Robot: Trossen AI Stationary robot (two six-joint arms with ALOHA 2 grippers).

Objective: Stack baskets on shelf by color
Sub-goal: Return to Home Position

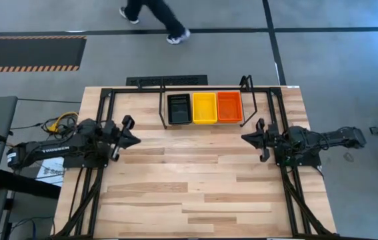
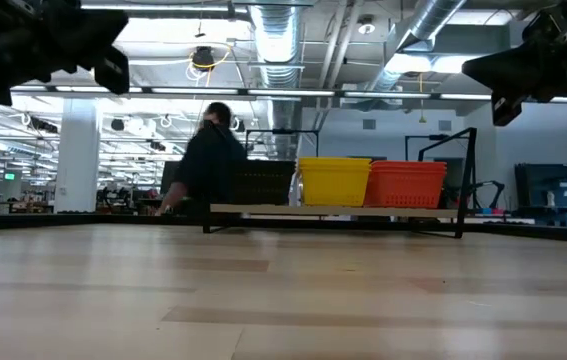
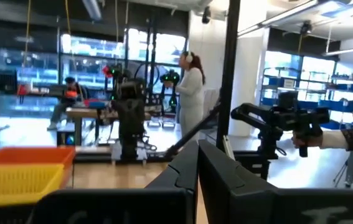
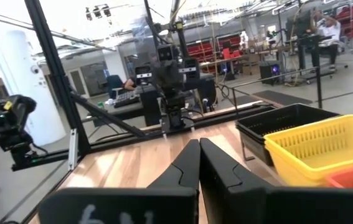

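Note:
The baskets stand side by side on the shelf (image 1: 162,100) at the table's far middle: black (image 1: 179,109), yellow (image 1: 205,107) and red-orange (image 1: 229,107). In the low view they rest with their bottoms on the shelf's board (image 2: 263,210), yellow (image 2: 335,181) beside red-orange (image 2: 404,183). My left gripper (image 1: 137,139) hangs shut at the table's left, clear of the wood, pointing toward the middle. My right gripper (image 1: 244,138) hangs shut at the table's right, pointing back at it. Neither has anything between its fingers (image 3: 196,163) (image 4: 199,163).
Black rail frames (image 1: 105,107) (image 1: 277,107) flank the shelf on both sides. A person (image 1: 155,17) walks on the floor beyond the far edge and shows behind the shelf in the low view (image 2: 213,160). Bare wood (image 1: 189,180) spreads between the arms.

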